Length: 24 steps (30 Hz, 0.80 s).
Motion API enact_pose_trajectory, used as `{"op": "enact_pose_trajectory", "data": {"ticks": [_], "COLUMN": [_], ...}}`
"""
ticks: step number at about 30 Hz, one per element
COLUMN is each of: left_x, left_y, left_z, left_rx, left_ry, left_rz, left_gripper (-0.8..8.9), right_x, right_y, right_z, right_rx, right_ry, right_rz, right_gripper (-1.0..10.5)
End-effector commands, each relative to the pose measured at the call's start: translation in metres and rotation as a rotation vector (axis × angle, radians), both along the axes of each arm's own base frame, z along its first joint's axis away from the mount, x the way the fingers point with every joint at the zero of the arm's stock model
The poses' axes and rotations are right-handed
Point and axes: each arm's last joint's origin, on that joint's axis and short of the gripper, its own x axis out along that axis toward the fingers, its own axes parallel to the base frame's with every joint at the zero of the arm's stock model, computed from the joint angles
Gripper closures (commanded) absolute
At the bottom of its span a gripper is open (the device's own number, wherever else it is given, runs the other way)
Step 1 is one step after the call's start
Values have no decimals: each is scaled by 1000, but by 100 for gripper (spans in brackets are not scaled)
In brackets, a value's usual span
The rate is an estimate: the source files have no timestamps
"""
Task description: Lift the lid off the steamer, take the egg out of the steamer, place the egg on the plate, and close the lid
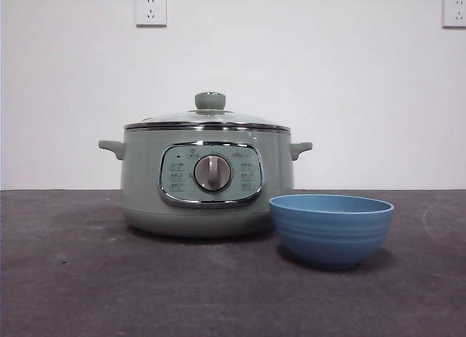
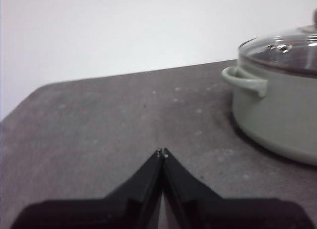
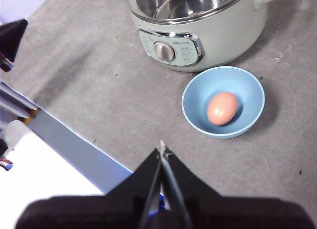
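**Lid seated, egg in the bowl, both arms drawn clear**

The tabletop carries the steamer well in from its edges, the dial facing the near edge, so both arms can reach it from either side. The lid sits level on the steamer's rim with its knob upright and centred; I judge the closing step done. The plate, a blue bowl, stands just beside the steamer toward the near edge, apart from its wall, close enough that a short carry from pot to bowl suffices. The egg lies in the bowl's hollow, where the curved wall keeps it from rolling. The left claw hangs clenched and empty above bare tabletop, off the steamer's handle side. The right claw is likewise clenched on nothing, high over the near edge, near the bowl but not touching it
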Motion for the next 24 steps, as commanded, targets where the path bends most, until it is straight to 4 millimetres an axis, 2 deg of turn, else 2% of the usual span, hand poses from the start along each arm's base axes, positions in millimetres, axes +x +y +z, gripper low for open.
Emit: {"op": "enact_pose_trajectory", "data": {"ticks": [1,9,24], "left_x": [-1,-4,-4], "left_y": [1,1,1], "left_z": [-11,-18,-18], "left_rx": [-61,-70,-70], "left_ry": [26,90,90], "left_rz": [37,32,36], "left_gripper": [817,817,817], "right_x": [0,0,0], "right_y": [0,0,0], "right_z": [0,0,0], "right_rx": [7,7,7], "right_ry": [-1,0,0], "right_rz": [-5,-5,-5], "right_gripper": [946,946,946]}}
